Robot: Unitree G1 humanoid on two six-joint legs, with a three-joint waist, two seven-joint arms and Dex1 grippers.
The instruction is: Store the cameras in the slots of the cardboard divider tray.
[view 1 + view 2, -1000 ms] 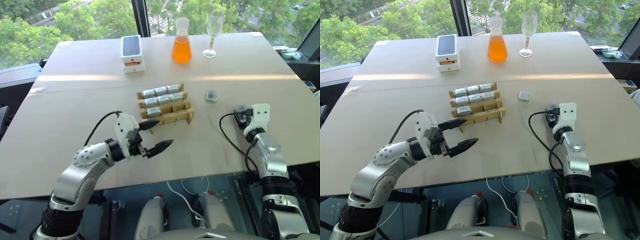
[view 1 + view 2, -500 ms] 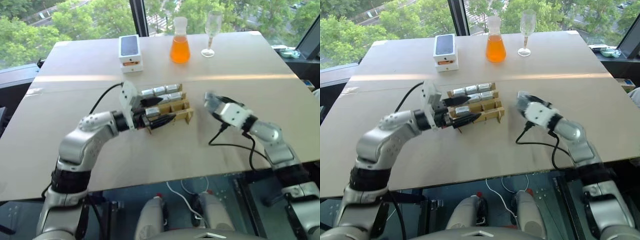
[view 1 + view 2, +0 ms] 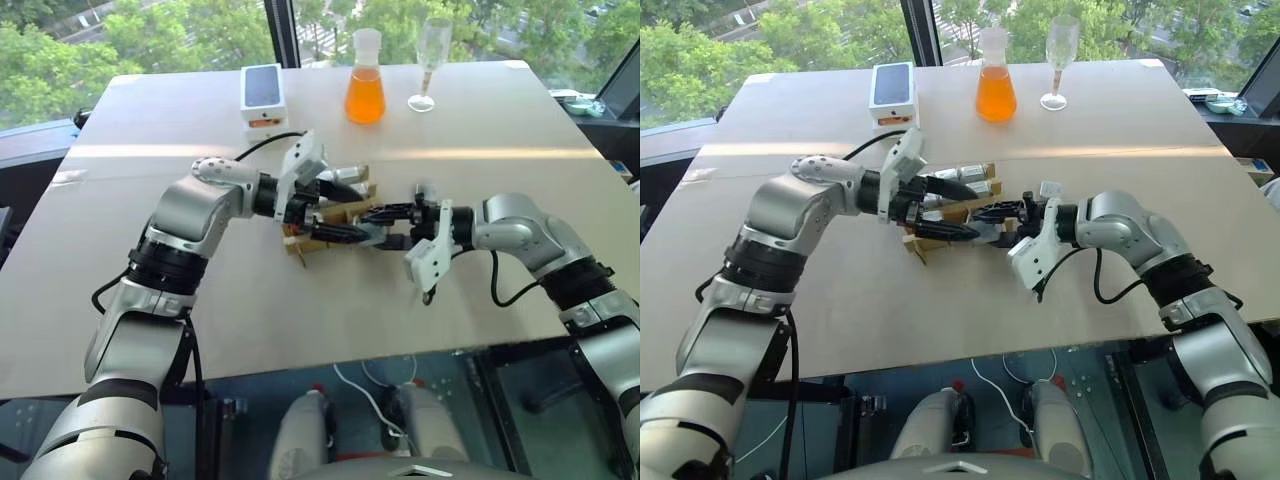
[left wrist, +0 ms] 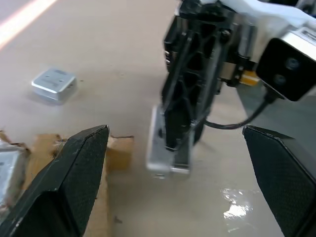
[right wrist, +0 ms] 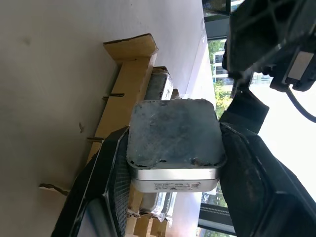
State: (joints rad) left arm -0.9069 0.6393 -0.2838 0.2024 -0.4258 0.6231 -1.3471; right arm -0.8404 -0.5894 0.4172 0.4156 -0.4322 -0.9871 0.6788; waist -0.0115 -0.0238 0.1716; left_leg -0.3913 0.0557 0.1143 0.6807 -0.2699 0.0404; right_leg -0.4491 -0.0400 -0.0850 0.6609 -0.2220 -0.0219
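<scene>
Grippers meeting at the cardboard divider tray (image 3: 335, 215) mid-table.

Left gripper (image 3: 340, 207) hangs spread wide over the tray. Right gripper (image 3: 388, 226) pinches one camera (image 5: 173, 138) just beside the tray, flat face toward its wrist; the label's print is too small to read. Another camera (image 4: 54, 84) lies nearby.

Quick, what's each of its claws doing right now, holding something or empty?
Left gripper: jaws wide open, holding nothing, at the cardboard divider tray.
Right gripper: jaws shut on a camera, beside the tray.
</scene>
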